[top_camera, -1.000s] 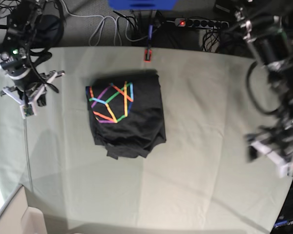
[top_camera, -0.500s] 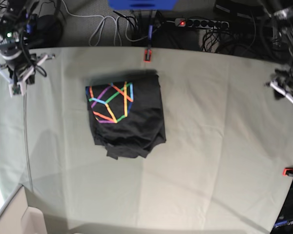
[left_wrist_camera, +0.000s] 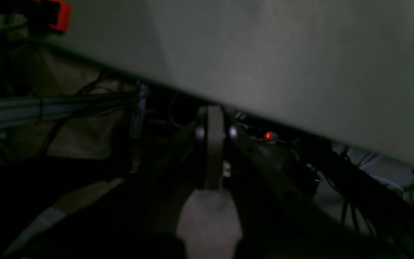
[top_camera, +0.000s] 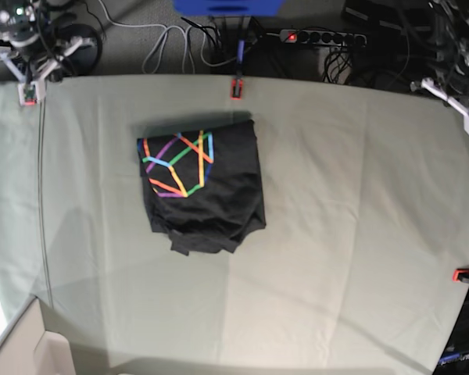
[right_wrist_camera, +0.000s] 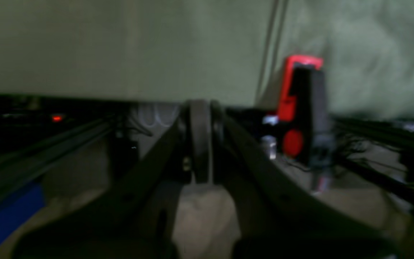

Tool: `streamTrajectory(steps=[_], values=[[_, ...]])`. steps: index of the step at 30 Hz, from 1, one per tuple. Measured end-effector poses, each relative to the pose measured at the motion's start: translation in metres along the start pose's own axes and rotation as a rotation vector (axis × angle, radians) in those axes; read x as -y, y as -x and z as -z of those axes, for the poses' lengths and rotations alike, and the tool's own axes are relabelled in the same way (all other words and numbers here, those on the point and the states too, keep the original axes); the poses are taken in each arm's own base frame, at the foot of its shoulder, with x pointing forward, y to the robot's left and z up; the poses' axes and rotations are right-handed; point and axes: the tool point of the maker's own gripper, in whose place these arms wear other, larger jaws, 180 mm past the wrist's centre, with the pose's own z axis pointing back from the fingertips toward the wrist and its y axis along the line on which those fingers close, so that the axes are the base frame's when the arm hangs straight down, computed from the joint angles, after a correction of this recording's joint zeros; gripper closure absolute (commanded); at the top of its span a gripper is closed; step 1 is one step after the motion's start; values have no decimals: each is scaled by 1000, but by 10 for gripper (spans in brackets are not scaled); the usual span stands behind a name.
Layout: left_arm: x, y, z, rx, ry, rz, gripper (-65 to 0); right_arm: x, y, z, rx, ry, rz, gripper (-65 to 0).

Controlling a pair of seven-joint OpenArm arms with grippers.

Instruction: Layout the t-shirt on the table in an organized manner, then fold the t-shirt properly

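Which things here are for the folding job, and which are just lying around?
For the job:
- t-shirt, folded, print showing
- table
- left gripper, right gripper, both shut

Just lying about:
- red clamps
- power strip
- cables

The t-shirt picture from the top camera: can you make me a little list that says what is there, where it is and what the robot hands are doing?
t-shirt: black, folded into a compact bundle, rainbow line print facing up
place: on the table, toward its far left part
table cover: pale grey-green creased cloth
red clamps: two at the far edge, one at the right edge
left tool: shut, empty, at the far right corner
right tool: shut, empty, at the far left corner
touching the shirt: nothing
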Motion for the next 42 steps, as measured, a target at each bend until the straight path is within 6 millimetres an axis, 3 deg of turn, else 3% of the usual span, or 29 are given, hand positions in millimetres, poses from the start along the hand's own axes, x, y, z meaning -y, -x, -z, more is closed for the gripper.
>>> streamTrajectory(steps=[2, 8, 10, 14, 18, 25, 29, 32, 38, 42], values=[[0, 26, 4, -80, 4, -6, -1, 3, 3, -1, -16, 4, -10, 0], [1, 85, 25, -197, 37, -54, -1, -1, -59, 17, 103, -15, -126, 0], [5, 108, 35, -204, 64, -61, -1, -3, -64, 23, 101, -19, -150, 0], [15, 165, 57, -256, 127, 7, -1, -29, -56, 59, 13, -84, -188, 0], [28, 198, 72, -265, 188, 14, -1, -58, -70, 88, 14, -161, -203, 0], [47, 215, 85, -276, 230, 8, -1, -87, -98, 103, 35, -217, -271, 0], [61, 211, 89, -270, 254, 5, -1, -126, -110, 102, 64, -287, -309, 0], [60, 210, 90, -275, 252, 11, -1, -154, -114, 99, 71, -334, -357, 0], [59, 212, 89, -275, 251, 10, -1, -216, -107, 74, 111, -465, -429, 0], [51, 211, 89, -275, 238, 15, -1, -227, -118, 58, 166, -476, -463, 0]])
